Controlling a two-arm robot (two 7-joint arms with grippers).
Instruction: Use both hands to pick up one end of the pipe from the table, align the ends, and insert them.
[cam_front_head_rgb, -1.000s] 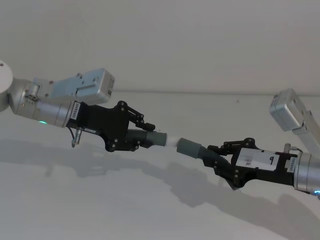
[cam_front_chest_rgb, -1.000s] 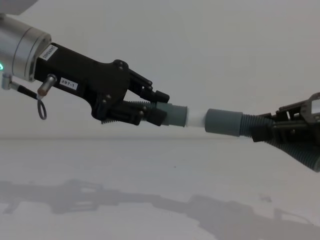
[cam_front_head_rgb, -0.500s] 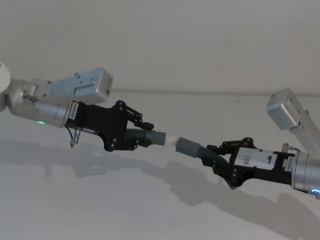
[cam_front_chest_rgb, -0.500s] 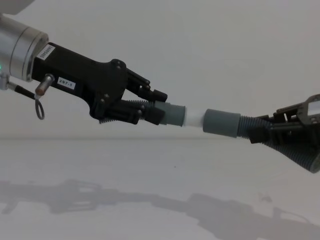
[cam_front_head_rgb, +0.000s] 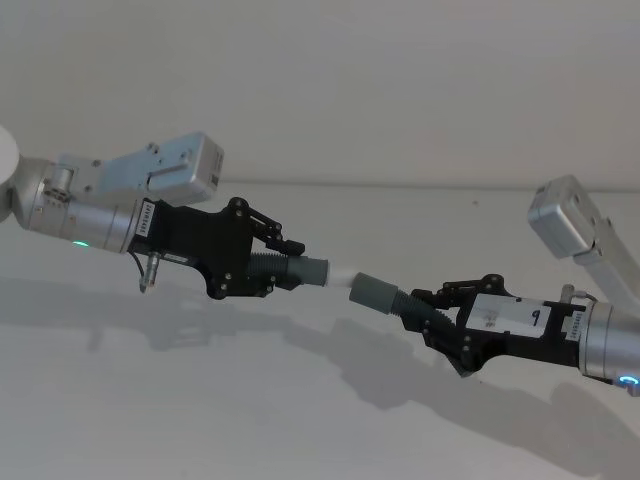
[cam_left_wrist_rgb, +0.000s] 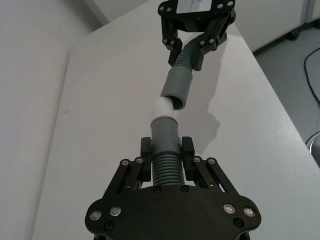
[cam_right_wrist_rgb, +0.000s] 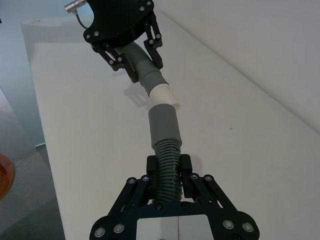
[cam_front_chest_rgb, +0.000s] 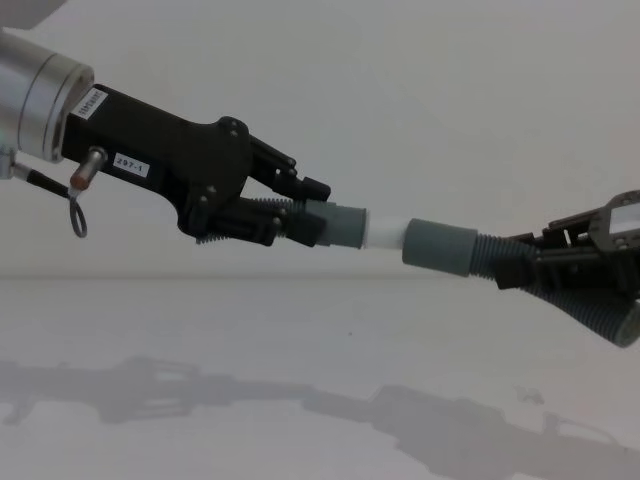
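Clamping hose pieces, left claw (cam_front_chest_rgb: 300, 215) and right claw (cam_front_chest_rgb: 520, 268) meet tip-to-cuff above the table (cam_front_chest_rgb: 300, 400).

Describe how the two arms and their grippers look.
Left gripper: black, multi-part, slim linkage fingers, small white label, on a silver cylindrical arm with a green light and a looped dark cable. Right gripper: same black build, a white label marked 9, silver arm, blue-lit ring.
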